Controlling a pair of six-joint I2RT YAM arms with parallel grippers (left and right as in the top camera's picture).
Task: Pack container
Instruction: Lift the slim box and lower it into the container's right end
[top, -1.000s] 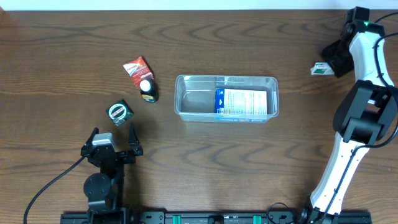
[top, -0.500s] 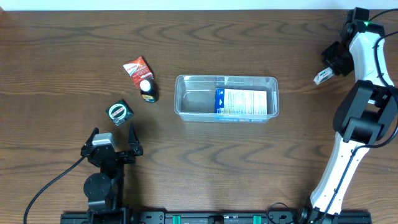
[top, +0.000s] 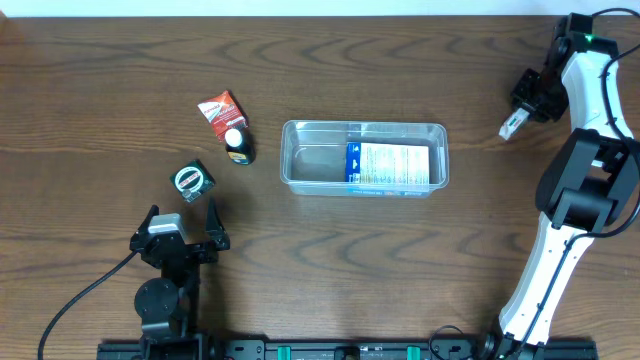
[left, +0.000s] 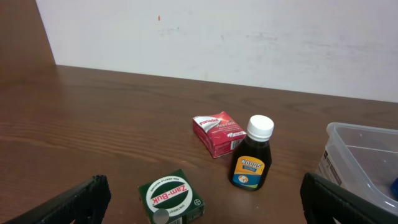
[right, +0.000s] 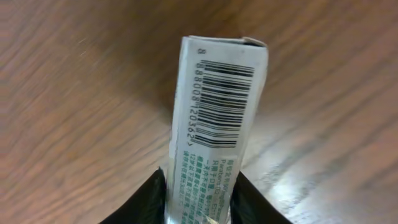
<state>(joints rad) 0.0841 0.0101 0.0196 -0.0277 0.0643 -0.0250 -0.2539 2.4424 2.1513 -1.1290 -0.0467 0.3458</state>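
Two o'clock on the table: right gripper (top: 520, 112) clamped on a slim white barcoded box (top: 509, 126). At seven o'clock, left gripper (top: 182, 214) spread wide, holding nothing. At centre, the clear container (top: 312, 165), a blue-and-white package (top: 392, 165) inside toward its three o'clock end.

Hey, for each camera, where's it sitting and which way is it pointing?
Overhead: above the table, looking straight down at the container; left gripper, open, and right gripper show.
Left wrist: low over the table, facing the Zam-Buk box, Woods bottle and the wall; its open fingers show.
Right wrist: looking down at the table; its fingers clamp a barcoded box.
Shared: overhead and left wrist both see the Zam-Buk box, bottle and container.
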